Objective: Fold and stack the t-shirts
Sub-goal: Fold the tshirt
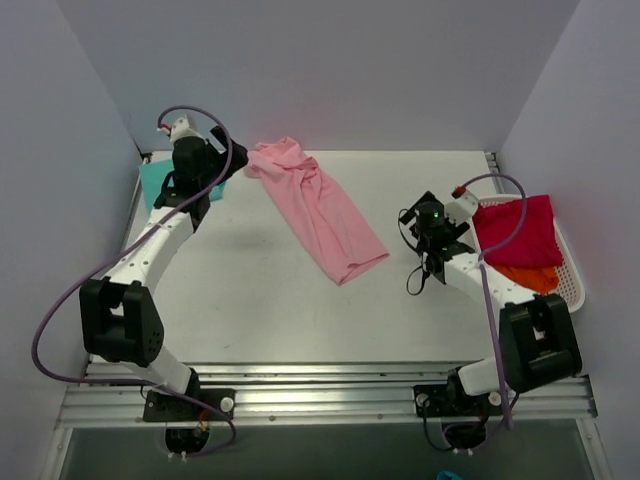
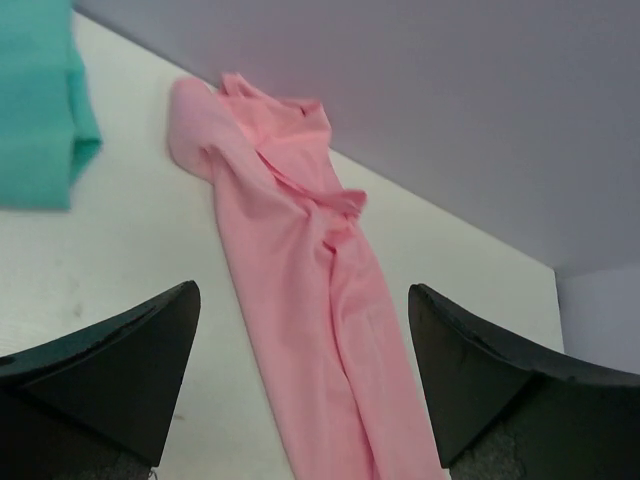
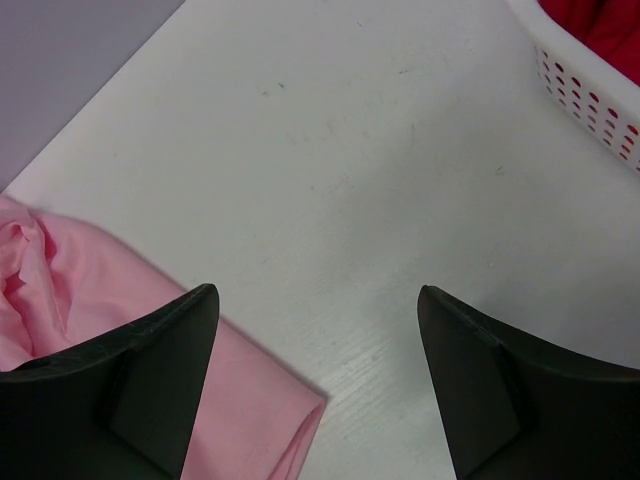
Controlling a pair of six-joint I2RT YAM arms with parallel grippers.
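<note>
Seen from above, a pink shirt (image 1: 318, 210) lies on a white surface (image 1: 260, 300) as a long narrow strip. It runs slantwise from the back edge toward the right of the middle. Its back end is bunched and creased, while its near end is flatter.

A folded teal shirt (image 1: 152, 183) sits in the back left corner. A red shirt (image 1: 520, 230) and an orange shirt (image 1: 530, 278) lie in a white basket (image 1: 570, 270) at the right edge.

The left gripper (image 2: 302, 300) hangs near the back left, beside the teal shirt, jaws wide apart and empty. The right gripper (image 3: 315, 295) hovers just beyond the strip's near end, also spread and holding nothing.

Several things could probably go wrong from here:
- A pinch at the creased back end may catch only one layer, so the strip would open or twist when lifted.
- A sweep by the left arm could nudge the teal shirt and spoil its fold.
- A pull toward the back would crowd the cloth against the wall.
- The right arm's loose cable hangs over the basket and might snag on it.

Room is tight at the back left, where two walls meet close to the left arm. The basket also hems in the right arm. The widest bare stretch lies in front of the pink shirt, between the two arms.
</note>
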